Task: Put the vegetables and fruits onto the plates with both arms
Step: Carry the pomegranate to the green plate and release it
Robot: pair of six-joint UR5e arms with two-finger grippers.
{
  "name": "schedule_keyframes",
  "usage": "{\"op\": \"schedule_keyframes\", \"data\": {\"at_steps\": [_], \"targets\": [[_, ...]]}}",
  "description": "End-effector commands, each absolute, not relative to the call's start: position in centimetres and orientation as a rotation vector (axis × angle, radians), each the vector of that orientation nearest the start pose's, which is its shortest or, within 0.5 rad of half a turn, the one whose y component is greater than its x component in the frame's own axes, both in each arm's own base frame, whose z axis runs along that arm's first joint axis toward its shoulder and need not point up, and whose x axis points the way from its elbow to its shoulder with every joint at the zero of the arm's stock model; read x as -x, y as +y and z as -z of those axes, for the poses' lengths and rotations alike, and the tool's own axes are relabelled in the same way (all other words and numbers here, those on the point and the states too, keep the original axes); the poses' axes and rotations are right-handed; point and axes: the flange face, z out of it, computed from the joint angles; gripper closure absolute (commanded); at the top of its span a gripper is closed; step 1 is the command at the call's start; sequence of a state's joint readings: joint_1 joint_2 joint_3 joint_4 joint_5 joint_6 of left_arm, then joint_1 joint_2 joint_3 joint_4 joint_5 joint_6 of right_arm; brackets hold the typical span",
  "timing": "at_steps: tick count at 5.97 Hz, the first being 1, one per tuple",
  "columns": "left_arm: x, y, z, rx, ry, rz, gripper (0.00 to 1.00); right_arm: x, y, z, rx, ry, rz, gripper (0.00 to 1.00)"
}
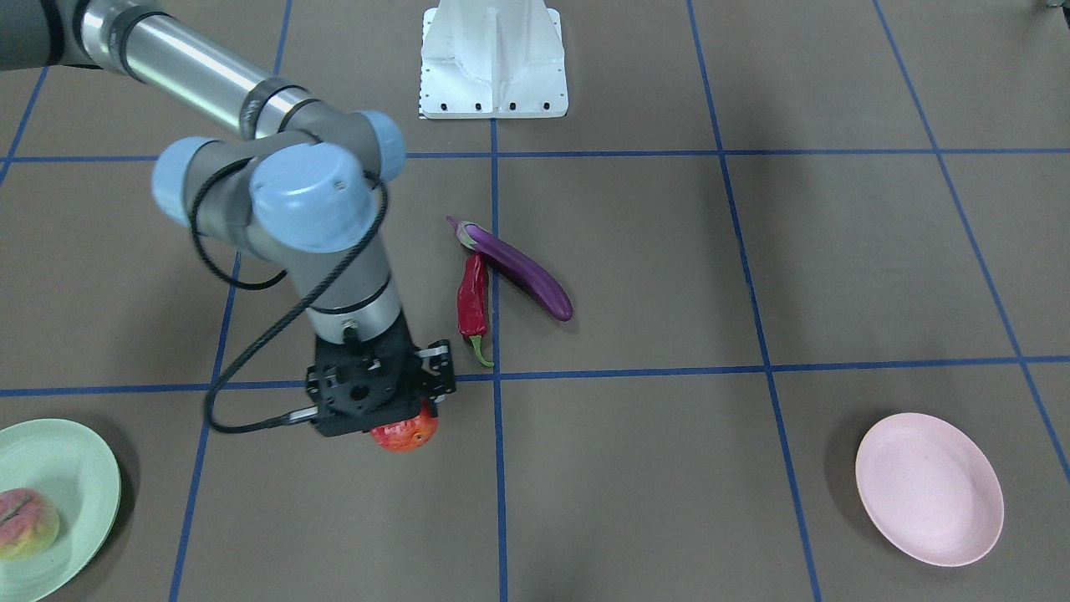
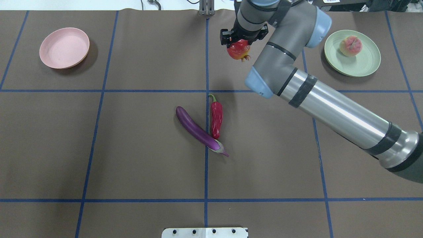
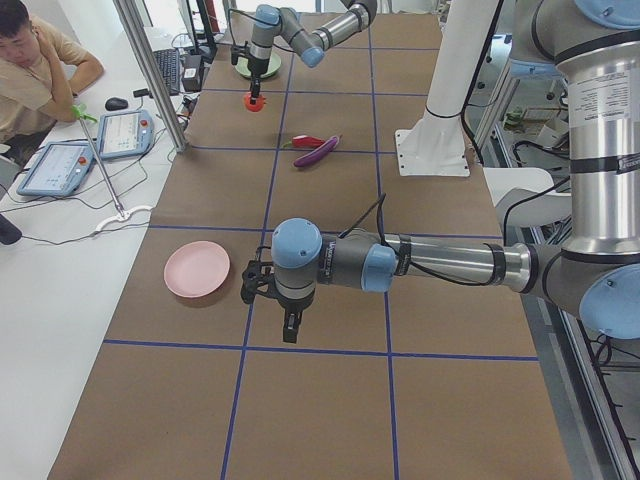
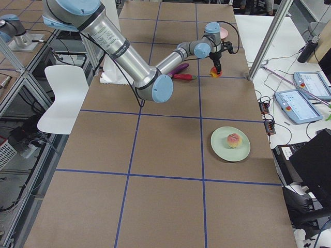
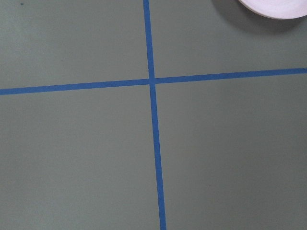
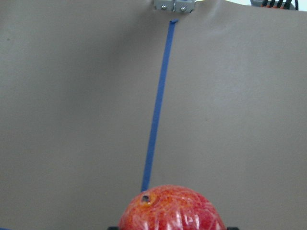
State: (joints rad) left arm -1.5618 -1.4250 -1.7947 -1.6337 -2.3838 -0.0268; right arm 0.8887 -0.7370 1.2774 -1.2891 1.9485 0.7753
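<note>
Right gripper (image 2: 238,39): my fingers clamped on round red-orange speckled fruit (image 2: 238,50), on far side of long glossy purple eggplant (image 2: 196,130). Wrinkled red chili pepper (image 2: 216,115) touches eggplant near its stem cap. Pale mint green plate (image 2: 363,66), well right of eggplant, carries yellow-green blushed peach (image 2: 351,45). Pale pink plate (image 2: 64,48) well left of eggplant. Left gripper (image 3: 255,285) also out left of eggplant; cannot tell finger opening.

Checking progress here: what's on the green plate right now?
Only the peach sits on the green plate. The surface beneath it is covered.
</note>
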Motion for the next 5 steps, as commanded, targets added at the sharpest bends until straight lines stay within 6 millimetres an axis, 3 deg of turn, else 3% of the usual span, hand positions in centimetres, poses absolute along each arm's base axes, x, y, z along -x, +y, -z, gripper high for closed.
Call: {"op": "schedule_keyframes", "data": {"at_steps": [1, 2, 3, 4, 5], "targets": [[5.7, -43.8, -60.5, -0.120, 0.814, -0.041, 0.00, 31.3, -71.8, -36.2, -0.376, -0.761, 0.207, 1.00], [5.6, -43.8, -60.4, -0.120, 0.815, -0.043, 0.00, 27.6, -72.6, -40.6, -0.380, -0.720, 0.245, 1.00], [5.5, -43.8, -60.4, -0.119, 0.828, -0.043, 0.00, 24.4, -71.8, -45.5, -0.389, -0.719, 0.278, 1.00], [5.5, -43.8, -60.4, -0.119, 0.828, -0.045, 0.00, 23.2, -70.9, -49.8, -0.387, -0.689, 0.320, 1.00], [5.5, -43.8, -60.4, -0.119, 0.828, -0.043, 0.00, 22.7, -70.6, -52.7, -0.380, -0.645, 0.359, 1.00]]}}
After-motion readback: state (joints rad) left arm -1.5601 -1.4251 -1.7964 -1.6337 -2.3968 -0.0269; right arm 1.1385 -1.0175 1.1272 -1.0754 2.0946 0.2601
